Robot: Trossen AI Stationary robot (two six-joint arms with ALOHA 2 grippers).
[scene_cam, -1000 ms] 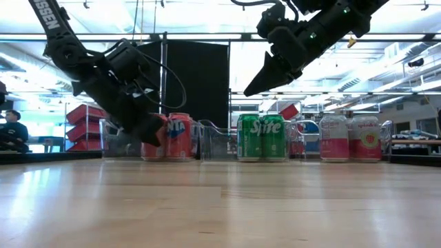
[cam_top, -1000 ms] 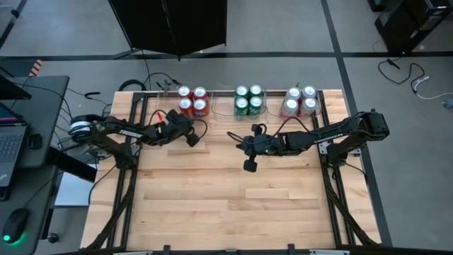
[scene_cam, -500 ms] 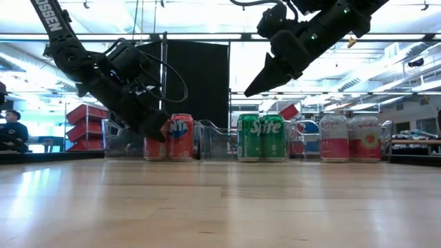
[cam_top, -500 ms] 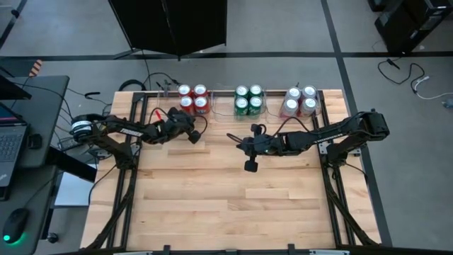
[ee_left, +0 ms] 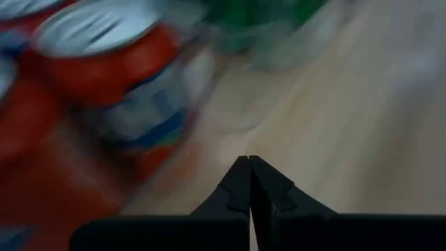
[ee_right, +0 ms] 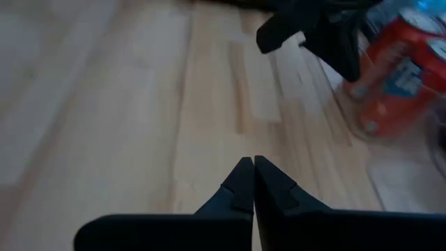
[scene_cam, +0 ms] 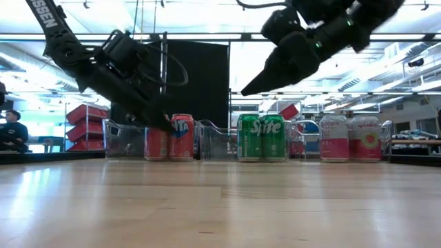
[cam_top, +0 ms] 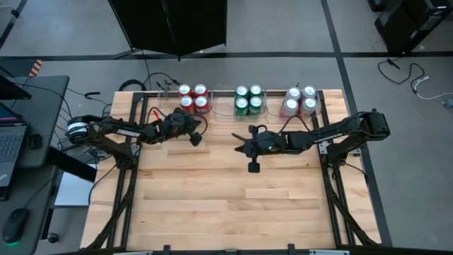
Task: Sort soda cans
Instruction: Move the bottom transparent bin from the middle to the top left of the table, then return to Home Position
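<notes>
The soda cans stand upright in three groups along the table's far edge, inside clear bins: red cans (cam_top: 192,99), green cans (cam_top: 249,100) and silver-white cans with red (cam_top: 300,101). My left gripper (cam_top: 197,139) is shut and holds nothing. It hangs above the wood just near of the red cans (ee_left: 104,63), tip slanting down (scene_cam: 169,125). My right gripper (cam_top: 239,148) is shut too, with nothing in it. It sits higher, at mid-table near of the green cans (scene_cam: 260,138), pointing toward the table's left and slanting down (scene_cam: 245,91).
The near half of the wooden table (cam_top: 226,205) is bare planks. Clear bin walls (scene_cam: 213,141) stand between the can groups. A black panel (cam_top: 170,21) stands behind the table. A person (scene_cam: 10,131) sits far off at the left of the room.
My left gripper has risen a little and swung toward the red cans, turning at the wrist, and has stayed shut. My right gripper has kept its place but has rolled and tipped, and it too has stayed shut. The red cans have shifted slightly back and to the right; the other cans have not moved.
</notes>
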